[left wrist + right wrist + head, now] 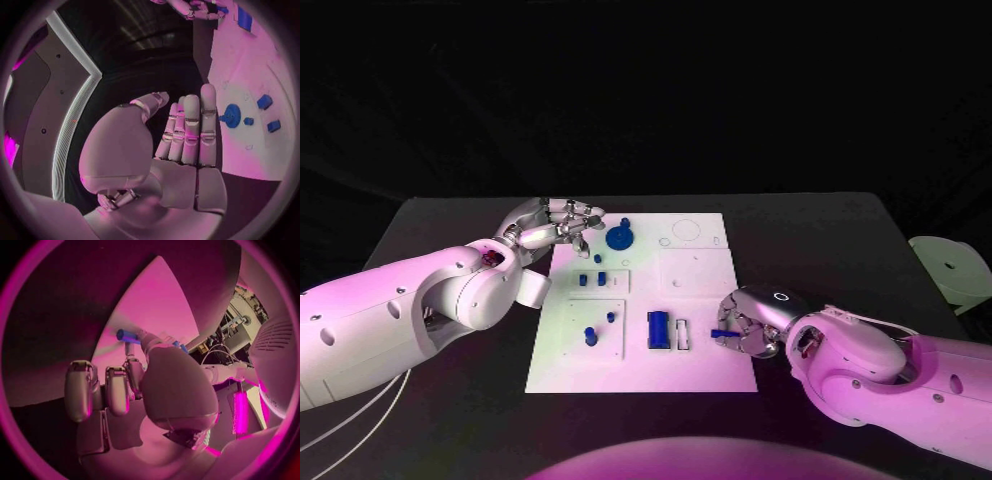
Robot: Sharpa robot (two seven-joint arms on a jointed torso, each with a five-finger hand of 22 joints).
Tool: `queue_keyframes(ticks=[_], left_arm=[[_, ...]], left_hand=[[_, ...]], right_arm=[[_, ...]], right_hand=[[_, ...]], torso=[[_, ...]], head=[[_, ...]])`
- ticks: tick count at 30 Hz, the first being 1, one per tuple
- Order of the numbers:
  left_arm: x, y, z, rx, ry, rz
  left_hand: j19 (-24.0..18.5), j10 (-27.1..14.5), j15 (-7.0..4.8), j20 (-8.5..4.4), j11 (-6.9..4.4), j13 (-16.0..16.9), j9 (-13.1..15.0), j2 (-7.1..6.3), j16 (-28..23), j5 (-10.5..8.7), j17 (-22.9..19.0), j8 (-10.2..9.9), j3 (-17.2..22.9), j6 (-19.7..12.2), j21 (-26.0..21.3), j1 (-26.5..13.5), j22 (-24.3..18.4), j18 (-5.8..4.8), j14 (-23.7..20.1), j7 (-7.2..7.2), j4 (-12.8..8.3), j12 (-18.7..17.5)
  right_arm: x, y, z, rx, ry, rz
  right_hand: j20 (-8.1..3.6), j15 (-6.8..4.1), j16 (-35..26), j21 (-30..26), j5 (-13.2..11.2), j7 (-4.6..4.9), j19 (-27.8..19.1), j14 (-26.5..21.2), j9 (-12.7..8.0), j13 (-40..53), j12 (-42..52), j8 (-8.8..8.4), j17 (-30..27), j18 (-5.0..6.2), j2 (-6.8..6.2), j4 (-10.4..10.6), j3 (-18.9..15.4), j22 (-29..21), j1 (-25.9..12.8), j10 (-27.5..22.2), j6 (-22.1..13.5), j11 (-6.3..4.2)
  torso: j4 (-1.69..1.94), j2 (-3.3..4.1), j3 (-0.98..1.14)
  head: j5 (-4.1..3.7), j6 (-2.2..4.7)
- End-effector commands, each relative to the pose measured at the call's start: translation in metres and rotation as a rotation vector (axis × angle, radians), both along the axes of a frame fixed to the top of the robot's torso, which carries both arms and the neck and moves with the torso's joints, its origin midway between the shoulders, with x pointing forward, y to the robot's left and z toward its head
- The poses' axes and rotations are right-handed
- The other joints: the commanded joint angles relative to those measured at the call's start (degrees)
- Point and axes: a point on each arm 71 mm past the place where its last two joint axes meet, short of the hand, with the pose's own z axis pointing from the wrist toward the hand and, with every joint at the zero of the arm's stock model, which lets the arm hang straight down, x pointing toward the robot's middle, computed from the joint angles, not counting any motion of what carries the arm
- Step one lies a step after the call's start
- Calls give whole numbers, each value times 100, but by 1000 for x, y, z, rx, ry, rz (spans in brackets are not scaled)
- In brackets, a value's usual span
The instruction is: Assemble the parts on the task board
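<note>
The white task board (pixel 697 290) lies in the middle of the table. My right hand (pixel 756 322) hovers at its near right edge and pinches a small blue peg (pixel 724 333), seen between thumb and finger as the peg (pixel 128 335) in the right wrist view. A blue block (pixel 656 329) and a white strip (pixel 682 333) lie just left of that peg. My left hand (pixel 560 224) is at the board's far left corner with straight fingers (pixel 190 127) holding nothing, beside a round blue part (pixel 620 238). Small blue pieces (pixel 597 280) sit in the board's left half.
Two more small blue parts (pixel 599 330) lie on the board's near left panel. A pale round object (pixel 950 267) stands past the table's right edge. Thin cables (pixel 351 420) hang under my left arm.
</note>
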Motion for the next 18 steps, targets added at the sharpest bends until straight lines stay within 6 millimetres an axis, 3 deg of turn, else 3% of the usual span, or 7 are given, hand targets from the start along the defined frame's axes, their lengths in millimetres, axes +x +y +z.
queue_keyframes(ticks=[1, 6, 13, 18], left_arm=[[-1, -3, 1, -12, -3, -14], [0, -3, 1, -13, -3, -14], [0, -4, 1, -13, -3, -16], [0, -4, 1, -14, -2, -17]], left_hand=[[34, 3, 3, -8, 16, 5, 7, 71, 6, 7, -5, -29, -26, -9, -40, -2, -5, 84, -50, 21, 7, -18], [34, 3, 3, -8, 16, 5, 7, 71, 6, 7, -5, -29, -26, -9, -40, -2, -5, 84, -50, 21, 7, -18], [34, 3, 3, -8, 16, 5, 7, 71, 6, 7, -5, -29, -26, -9, -40, -2, -5, 84, -50, 21, 7, -18], [34, 3, 3, -8, 16, 5, 7, 71, 6, 7, -5, -29, -26, -9, -40, -2, -5, 84, -50, 21, 7, -18]], right_arm=[[-4, -5, -8, -35, 32, -30], [-2, -3, -1, 38, 29, -70], [1, 1, 8, 145, 38, -117], [2, 6, 12, 221, 52, -139]], right_hand=[[-52, -52, 5, 55, 111, -32, 198, 386, 58, 125, 14, 42, 382, -14, 56, -205, 475, 1237, 113, 25, 82, -43], [-55, -57, 19, 97, 219, -38, 224, 397, 256, 141, 20, 185, 426, -25, -115, -456, 1326, 1254, -320, 72, 3, -36], [-58, -57, 26, 114, 341, -42, 234, 402, 379, 150, 25, 275, 447, -28, -157, -560, 1628, 1259, -652, 97, -49, -43], [-61, -60, 33, 132, 355, -50, 243, 406, 417, 168, 43, 298, 466, -32, -213, -525, 1701, 1264, -934, 113, -55, -48]], torso=[[10, 2, -3], [7, 5, -4], [8, 9, -7], [10, 6, -6]], head=[[-4, 1], [8, 14], [8, 14], [16, 8]])
